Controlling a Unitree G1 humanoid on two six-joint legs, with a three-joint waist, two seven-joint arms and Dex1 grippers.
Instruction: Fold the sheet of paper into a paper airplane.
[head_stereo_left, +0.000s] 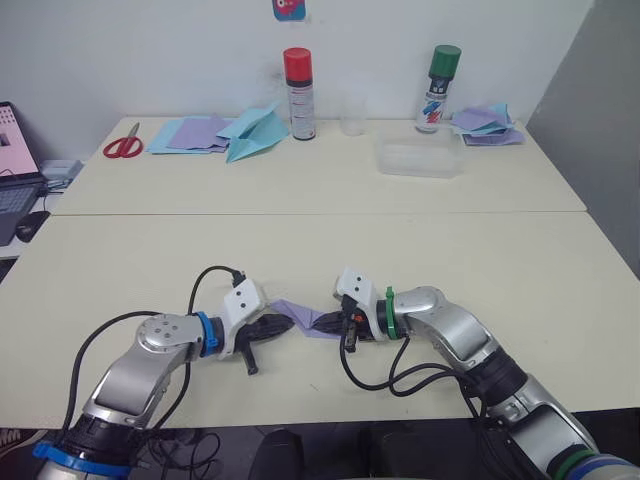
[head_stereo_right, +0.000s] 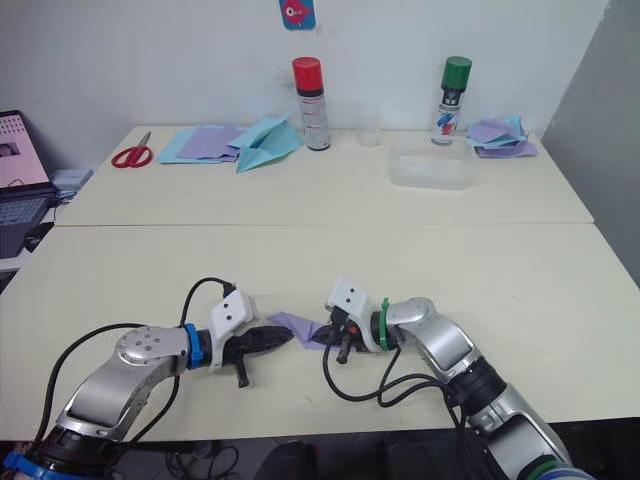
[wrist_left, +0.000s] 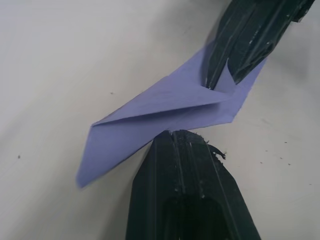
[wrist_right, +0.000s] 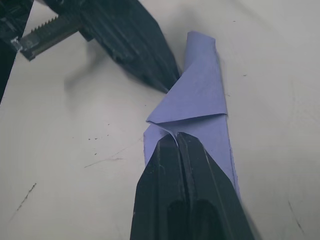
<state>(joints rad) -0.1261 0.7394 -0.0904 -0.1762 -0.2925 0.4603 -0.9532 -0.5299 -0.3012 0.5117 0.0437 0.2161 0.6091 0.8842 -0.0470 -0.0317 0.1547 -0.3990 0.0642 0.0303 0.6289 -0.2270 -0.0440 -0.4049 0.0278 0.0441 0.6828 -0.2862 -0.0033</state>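
Partly folded sheet of paper (head_stereo_left: 305, 318) lies on surface (head_stereo_left: 420, 260) between both arms. Left pincer (wrist_left: 172, 134) closed, tips touching sheet edge; right pincer (wrist_right: 176, 136) closed, pinning folded flap. Press crease flat, slide along fold, avoid dragging sheet.

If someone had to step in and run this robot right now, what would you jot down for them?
Left gripper: shut, tips at the edge of the purple paper.
Right gripper: shut on the paper from the other side.
The paper lies near the front of the table, between the two grippers.
Done: several folds, one pointed end formed.
Left: it does not yet look like a finished plane.
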